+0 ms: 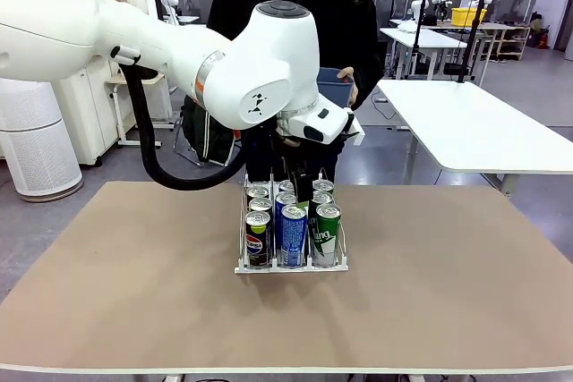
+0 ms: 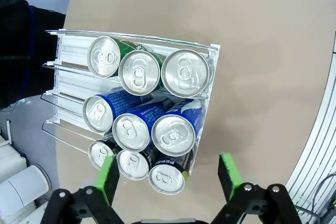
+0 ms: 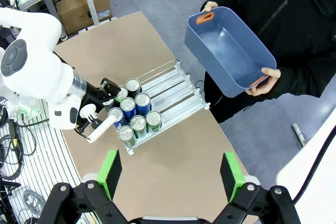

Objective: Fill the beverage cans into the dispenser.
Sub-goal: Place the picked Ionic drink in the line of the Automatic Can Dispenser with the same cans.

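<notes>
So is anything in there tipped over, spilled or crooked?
Nothing stands out. Nine cans stand upright in the dispenser, three per lane, bunched at one end. No spill shows on the table. The person holds an empty blue tub off the table.

The slim aluminium drink cans [image 2: 142, 109] have silver tops; three are green [image 2: 139, 71], three are blue with white lettering [image 2: 174, 134], three are black with a red, white and blue round logo [image 1: 257, 238]; the low three-lane rack of white plastic with thin silver wire dividers [image 3: 173, 94] stands on the flat brown table surface [image 1: 430, 275]; the rectangular plastic tub [image 3: 229, 50] is blue with orange handle inserts; the person's sleeve [image 3: 310, 66] is black; the big robot arm [image 1: 179, 51] is white with a black hose and an orange ring at one joint; the left gripper [image 2: 168, 172] is black with green pads; the right gripper [image 3: 171, 172] has the same colours.
</notes>
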Controlling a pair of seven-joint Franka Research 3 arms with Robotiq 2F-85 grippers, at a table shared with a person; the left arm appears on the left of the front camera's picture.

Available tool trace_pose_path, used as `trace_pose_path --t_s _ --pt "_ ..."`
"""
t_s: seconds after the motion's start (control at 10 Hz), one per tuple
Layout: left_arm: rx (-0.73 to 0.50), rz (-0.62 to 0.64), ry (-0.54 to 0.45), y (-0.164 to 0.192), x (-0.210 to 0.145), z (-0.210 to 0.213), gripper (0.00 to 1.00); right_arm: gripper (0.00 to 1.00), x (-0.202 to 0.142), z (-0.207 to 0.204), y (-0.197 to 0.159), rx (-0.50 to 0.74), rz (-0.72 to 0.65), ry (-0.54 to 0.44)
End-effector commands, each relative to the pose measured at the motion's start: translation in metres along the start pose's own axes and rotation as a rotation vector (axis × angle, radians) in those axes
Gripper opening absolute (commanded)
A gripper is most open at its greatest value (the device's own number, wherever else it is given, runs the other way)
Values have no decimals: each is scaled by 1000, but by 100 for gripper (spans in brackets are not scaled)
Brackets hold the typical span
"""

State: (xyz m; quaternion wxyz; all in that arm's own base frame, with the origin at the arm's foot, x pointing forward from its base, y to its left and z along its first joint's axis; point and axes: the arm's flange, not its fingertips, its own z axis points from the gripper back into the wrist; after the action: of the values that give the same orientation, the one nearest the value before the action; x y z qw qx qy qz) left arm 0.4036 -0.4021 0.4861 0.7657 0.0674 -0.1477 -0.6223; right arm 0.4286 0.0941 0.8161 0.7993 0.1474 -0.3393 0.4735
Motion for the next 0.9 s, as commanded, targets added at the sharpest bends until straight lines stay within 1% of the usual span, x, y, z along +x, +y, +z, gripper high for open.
trace_pose_path --t_s 0.0,0.7,0.8 --pt "-5 -13 3 3 0 -4 100 100 0 0 1 4 -10 -7" --pt "-8 -1 2 1 2 -5 100 100 0 0 1 4 -10 -7" --pt "9 -35 29 8 -8 15 100 100 0 0 1 4 -10 -7"
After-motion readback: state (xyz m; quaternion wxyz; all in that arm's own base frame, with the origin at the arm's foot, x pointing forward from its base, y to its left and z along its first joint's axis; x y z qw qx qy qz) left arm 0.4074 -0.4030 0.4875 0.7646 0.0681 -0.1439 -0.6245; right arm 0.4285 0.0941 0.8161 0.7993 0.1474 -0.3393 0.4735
